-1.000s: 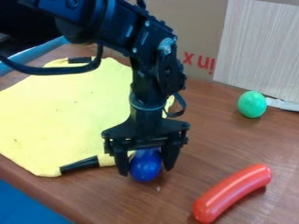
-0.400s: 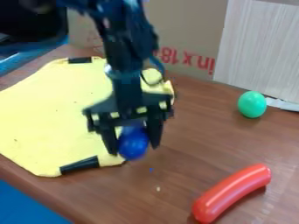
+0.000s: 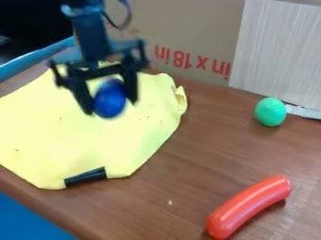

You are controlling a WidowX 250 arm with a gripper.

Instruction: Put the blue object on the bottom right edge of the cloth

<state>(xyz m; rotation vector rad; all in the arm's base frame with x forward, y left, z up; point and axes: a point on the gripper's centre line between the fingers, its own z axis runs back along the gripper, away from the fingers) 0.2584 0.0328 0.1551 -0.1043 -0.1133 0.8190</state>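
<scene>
The picture's top edge cuts off my arm (image 3: pixel 93 35). My gripper (image 3: pixel 111 106) is all blurry, and so is the blue ball (image 3: pixel 109 96) in it. Together we hide some of the yellow cloth (image 3: pixel 63 145), and its left side is cut off. A tiny speck (image 3: pixel 170 202) lies in from the desk's (image 3: pixel 207 159) front edge, too small for me to name. Past the far left corner, a black thing (image 3: pixel 31 18) is too dark to tell.
</scene>
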